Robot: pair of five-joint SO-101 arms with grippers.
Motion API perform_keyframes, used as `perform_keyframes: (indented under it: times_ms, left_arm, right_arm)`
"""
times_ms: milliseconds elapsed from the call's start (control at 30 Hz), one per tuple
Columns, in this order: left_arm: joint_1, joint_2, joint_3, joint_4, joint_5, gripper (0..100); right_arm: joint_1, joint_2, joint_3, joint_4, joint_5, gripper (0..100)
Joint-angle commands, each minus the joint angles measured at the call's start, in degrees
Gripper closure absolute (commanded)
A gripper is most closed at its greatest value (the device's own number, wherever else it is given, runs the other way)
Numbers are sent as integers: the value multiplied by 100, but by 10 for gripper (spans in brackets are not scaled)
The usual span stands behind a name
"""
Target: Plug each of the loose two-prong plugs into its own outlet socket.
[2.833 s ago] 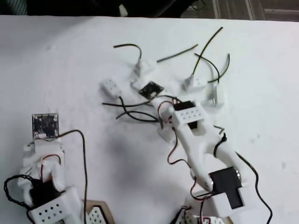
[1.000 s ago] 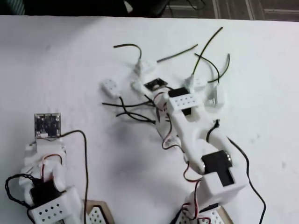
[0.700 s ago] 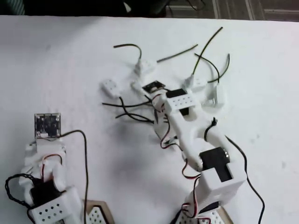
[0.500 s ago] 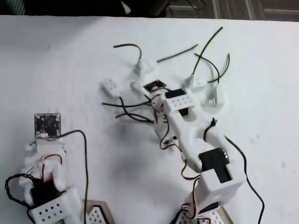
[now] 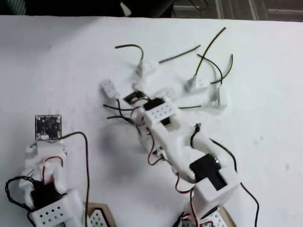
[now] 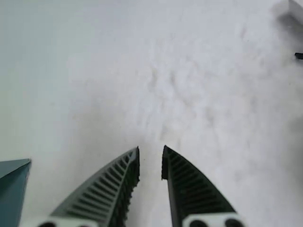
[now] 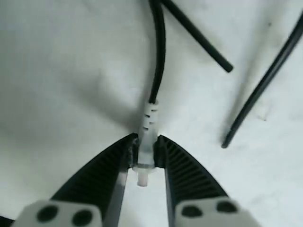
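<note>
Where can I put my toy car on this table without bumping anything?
The table is bare on the far left, between the left arm and the small white block. There is more bare table on the right, past the black cables. The middle is crowded: white blocks, cables, and the right tool gripping a plug.

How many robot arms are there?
2. The left arm is folded back at the left side of the table. The right arm is over the middle cables, with the right gripper shut on a plug.
</note>
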Motion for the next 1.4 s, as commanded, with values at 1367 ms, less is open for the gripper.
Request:
perform_keyframes:
  times_ms: [1367]
  left_arm:
    - [57, -40, -44, -105, -62, 898]
  right_arm:
    - [251, -2316, -466, 892, -88, 981]
